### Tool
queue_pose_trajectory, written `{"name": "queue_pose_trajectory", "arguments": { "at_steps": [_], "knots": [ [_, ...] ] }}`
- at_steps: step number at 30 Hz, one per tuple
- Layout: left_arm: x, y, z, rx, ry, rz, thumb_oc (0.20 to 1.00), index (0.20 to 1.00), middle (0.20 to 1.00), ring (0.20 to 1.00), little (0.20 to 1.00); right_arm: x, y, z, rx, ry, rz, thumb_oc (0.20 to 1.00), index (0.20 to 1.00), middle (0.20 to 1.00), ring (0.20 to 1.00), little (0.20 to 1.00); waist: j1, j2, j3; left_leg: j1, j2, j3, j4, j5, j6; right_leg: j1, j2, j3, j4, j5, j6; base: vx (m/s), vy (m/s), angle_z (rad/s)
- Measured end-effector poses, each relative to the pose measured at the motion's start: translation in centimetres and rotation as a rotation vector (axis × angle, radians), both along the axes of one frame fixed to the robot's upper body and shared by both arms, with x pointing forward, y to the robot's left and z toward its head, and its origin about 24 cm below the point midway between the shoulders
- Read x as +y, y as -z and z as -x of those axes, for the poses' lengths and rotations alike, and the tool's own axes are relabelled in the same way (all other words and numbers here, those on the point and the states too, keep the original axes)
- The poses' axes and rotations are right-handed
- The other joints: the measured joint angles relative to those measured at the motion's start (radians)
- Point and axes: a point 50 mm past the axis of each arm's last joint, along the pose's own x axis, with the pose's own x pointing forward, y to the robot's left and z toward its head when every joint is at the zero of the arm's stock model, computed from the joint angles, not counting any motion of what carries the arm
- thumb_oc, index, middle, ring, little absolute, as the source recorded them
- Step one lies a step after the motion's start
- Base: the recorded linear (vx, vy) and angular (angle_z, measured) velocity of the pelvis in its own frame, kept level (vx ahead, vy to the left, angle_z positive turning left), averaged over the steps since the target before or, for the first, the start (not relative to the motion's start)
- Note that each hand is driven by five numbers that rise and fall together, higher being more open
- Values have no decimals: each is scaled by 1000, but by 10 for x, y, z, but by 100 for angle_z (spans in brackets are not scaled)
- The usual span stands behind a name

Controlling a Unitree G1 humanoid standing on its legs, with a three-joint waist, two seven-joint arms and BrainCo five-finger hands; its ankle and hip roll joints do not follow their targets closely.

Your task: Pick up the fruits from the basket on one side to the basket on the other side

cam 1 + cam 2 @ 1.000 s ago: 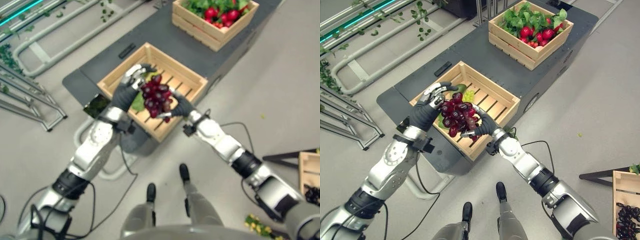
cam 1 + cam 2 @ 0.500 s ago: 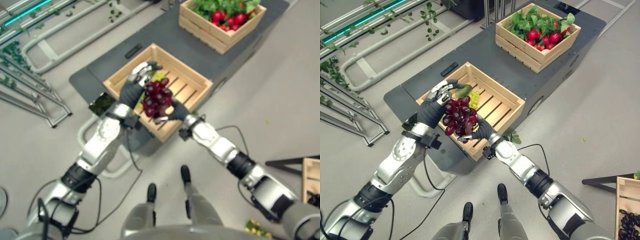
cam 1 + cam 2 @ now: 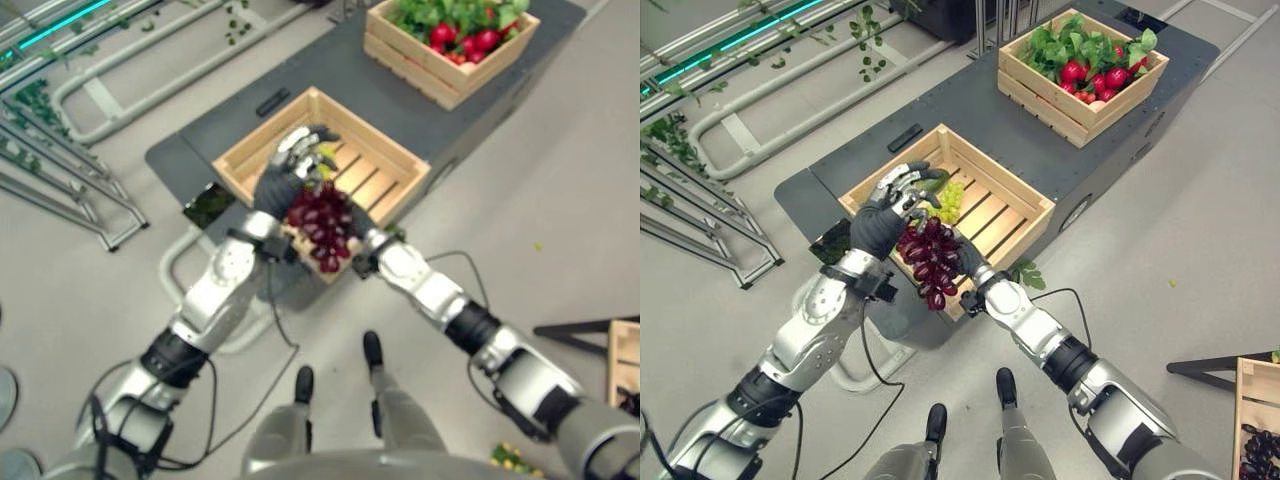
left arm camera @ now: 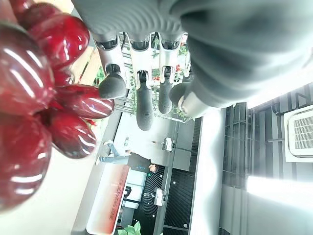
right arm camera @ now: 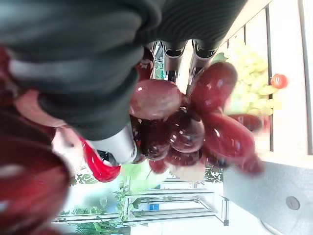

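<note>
At the red grape bunch (image 3: 933,262) over the near crate (image 3: 1015,196) rim, the right hand (image 3: 968,262) is closing in from beneath while the left hand (image 3: 885,215) is gripping it.

Slatted wooden crate (image 3: 992,218) sits on the dark grey platform (image 3: 1040,150), green grapes (image 3: 951,199) inside; behind it to the right, a second wooden crate (image 3: 1077,108) with leafy greens (image 3: 1065,48). Red grape bunch (image 3: 930,258) hangs over the near rim, between both hands.
</note>
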Motion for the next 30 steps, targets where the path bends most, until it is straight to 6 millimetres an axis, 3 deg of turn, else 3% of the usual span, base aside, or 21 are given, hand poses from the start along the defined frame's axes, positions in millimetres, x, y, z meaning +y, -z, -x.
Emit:
{"name": "queue_pose_trajectory", "arguments": {
  "at_steps": [9, 10, 11, 12, 21, 28, 30],
  "knots": [
    [-6, -5, 5, -22, 31, 17, 200, 200, 200, 200, 200, -1, 1, 0, -1, 20, -4, 200, 200, 200, 200, 200, -1, -2, -1, -1, 0, 0, 0, 0, 0, -1, 0, 0, 0, 0, 0, 0, 0, 0],
    [-7, -5, 6, -23, 34, 20, 551, 551, 551, 551, 551, -1, 1, 0, 0, 20, -4, 200, 200, 200, 200, 200, -1, -2, -2, -1, 0, -1, 0, 0, 0, -1, 0, 0, 0, 0, 0, 0, 0, 0],
    [-7, -5, 6, -22, 35, 22, 551, 551, 551, 551, 551, -1, 1, 0, 1, 20, -5, 200, 200, 200, 200, 200, -1, -2, -2, -1, 0, -1, 0, 0, 0, -1, 0, 0, 0, 0, 0, 0, 0, 0],
    [-7, -5, 6, -22, 36, 23, 1000, 1000, 1000, 1000, 1000, -1, 2, 0, 1, 20, -5, 200, 200, 200, 200, 200, -1, -3, -2, -1, 0, -1, 0, 0, 0, -1, 0, 0, 0, 0, 0, 0, 0, 0],
    [-4, 1, 7, 9, -12, 57, 1000, 1000, 1000, 1000, 1000, -7, 12, 4, 31, 58, -18, 200, 200, 200, 200, 200, -1, -13, -25, -13, 1, -3, 1, 0, 0, -11, 1, -6, 0, -1, 1, 4, -1, 0],
    [31, 22, 13, 75, -191, 146, 1000, 1000, 1000, 1000, 1000, -21, 17, 3, 49, 125, -49, 200, 200, 200, 200, 200, 4, -14, -26, -14, 7, -9, 0, 0, -2, -9, 2, -16, 0, -5, -3, 9, -8, 2],
    [43, 27, 17, 82, -255, 177, 1000, 1000, 1000, 1000, 1000, -31, 20, 3, 53, 169, -74, 200, 200, 200, 200, 200, 24, -14, -26, -13, 8, -10, -1, -1, -3, -9, 3, -17, 0, -6, -4, 10, -12, 2]
  ]
}}
